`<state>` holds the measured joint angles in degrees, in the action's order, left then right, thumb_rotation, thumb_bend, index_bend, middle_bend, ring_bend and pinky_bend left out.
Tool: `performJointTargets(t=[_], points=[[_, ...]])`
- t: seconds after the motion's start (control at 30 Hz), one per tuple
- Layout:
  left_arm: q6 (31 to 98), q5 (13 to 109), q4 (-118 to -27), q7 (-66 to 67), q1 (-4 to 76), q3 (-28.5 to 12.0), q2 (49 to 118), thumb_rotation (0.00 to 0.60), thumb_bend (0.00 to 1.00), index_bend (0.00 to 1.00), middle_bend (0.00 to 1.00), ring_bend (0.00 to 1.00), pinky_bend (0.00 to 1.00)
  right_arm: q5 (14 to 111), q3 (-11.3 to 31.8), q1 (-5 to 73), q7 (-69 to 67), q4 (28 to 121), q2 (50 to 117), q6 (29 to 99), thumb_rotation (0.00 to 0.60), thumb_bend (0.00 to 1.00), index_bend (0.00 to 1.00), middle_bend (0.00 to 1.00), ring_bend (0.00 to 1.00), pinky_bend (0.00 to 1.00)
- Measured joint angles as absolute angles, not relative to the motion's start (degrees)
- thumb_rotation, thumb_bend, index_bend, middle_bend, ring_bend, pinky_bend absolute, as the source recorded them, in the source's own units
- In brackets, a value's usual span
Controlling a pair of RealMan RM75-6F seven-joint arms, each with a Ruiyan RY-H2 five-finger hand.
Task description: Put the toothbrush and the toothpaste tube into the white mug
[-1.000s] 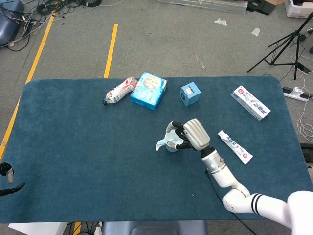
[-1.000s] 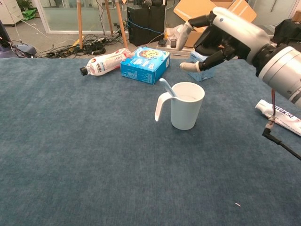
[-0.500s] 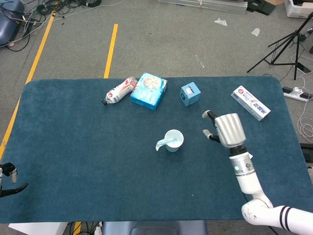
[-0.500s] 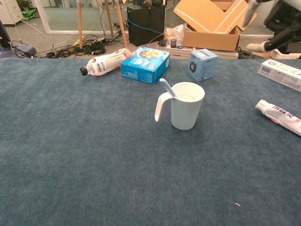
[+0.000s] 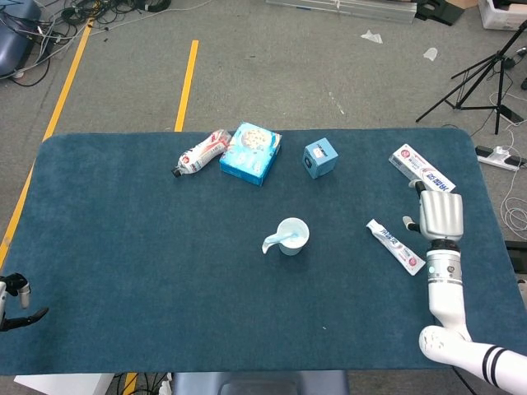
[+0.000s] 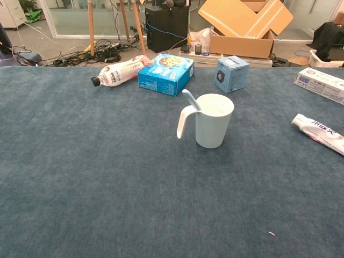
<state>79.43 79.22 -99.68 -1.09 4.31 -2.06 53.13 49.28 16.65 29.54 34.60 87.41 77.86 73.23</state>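
Blue felt covers the table [image 5: 148,247], the largest thing here, with broad bare cloth across its whole 6 to 9 o'clock side. A second ago the right hand [image 5: 439,216] hung directly over the white ceramic mug [image 5: 292,236]; half a second ago it was midway out at 3 o'clock; now it sits near the 3 o'clock edge, just beside the white toothpaste tube [image 5: 395,246], and it has gone from the chest view entirely. The back of that hand shows, and its thumb stands apart from its fingers, so it is open. The left hand [image 5: 15,301] peeks in at the 8 o'clock corner, too little of it visible to tell its state.

The mug has not moved: it stands upright at centre, and the pale blue toothbrush [image 6: 190,100] leans inside it, handle poking out over the rim. The tube lies flat on the cloth at 3 o'clock, apart from the mug.

Along the 12 o'clock edge: one blue flat carton [image 5: 250,152], one plastic bottle [image 5: 198,153] lying down and touching it, one small blue cube box [image 5: 320,157]. At 2 o'clock lies one long white toothpaste box [image 5: 422,172].
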Motion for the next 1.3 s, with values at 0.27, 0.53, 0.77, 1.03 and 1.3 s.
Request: performJointTargets(t=[0.27,0.53,0.77,1.03,1.3], points=[[79.6,79.3,-99.7,-1.6,4.2,-2.1,52.9,0.600,0.06,0.75,0.53,0.51,0.59,40.1,17.8,30.5,32.4,84.3,79.7,64.1,0.600,0.09,0.33,1.00,1.00,1.00],[79.6,79.4,-99.7,-1.6,4.3,-2.0,52.9,0.600,0.06,0.75,0.53,0.51,0.59,34.5,16.9,31.6,31.9,84.0,79.6,60.0,0.600,0.09,0.33,1.00,1.00,1.00],[79.4,79.4,-99.7,-1.3,4.3,-1.9,53.0,0.600,0.06,0.75,0.53,0.51,0.59,32.0,15.9,32.2,31.5,81.1,80.5,57.9,0.600,0.09,0.33,1.00,1.00,1.00],[79.5,79.3,-99.7,-1.4,4.3,-1.9,52.9,0.600,0.06,0.75,0.53,0.51,0.59,28.3,14.8,33.5,30.5,77.9,82.1,52.4,0.600,0.09,0.33,1.00,1.00,1.00],[79.6,79.4,-99.7,-1.8,4.3,-2.0,52.8,0.600,0.06,0.75,0.53,0.51,0.59,28.1,13.2,34.8,28.9,77.4,83.4,49.3,0.600,0.10,0.33,1.00,1.00,1.00]])
